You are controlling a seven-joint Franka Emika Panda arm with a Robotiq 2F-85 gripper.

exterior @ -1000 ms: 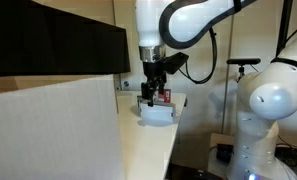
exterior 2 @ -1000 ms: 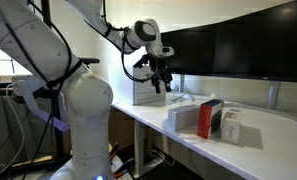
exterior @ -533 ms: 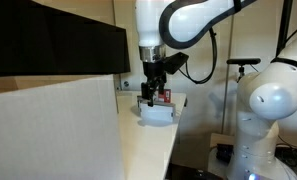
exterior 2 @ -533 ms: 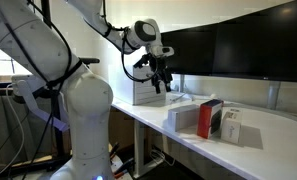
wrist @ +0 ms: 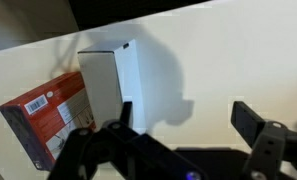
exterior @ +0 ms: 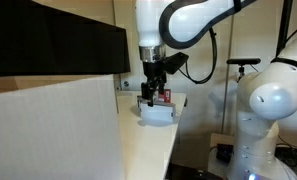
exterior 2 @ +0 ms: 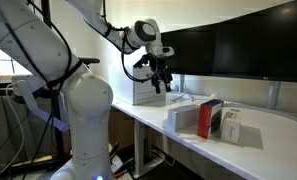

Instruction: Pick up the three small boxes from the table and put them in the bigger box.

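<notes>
Rectangular orange-red carton (wrist: 48, 125) lies beside smooth white carton (wrist: 113, 82).

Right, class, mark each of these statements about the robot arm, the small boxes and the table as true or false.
1. The gripper is open and holds nothing. True.
2. The red box lies inside the big box. False: it stands on the table, outside the big box.
3. In the wrist view, a white box stands beside the red box. True.
4. The gripper is pressing down on the table. False: it hangs above the table.
</notes>
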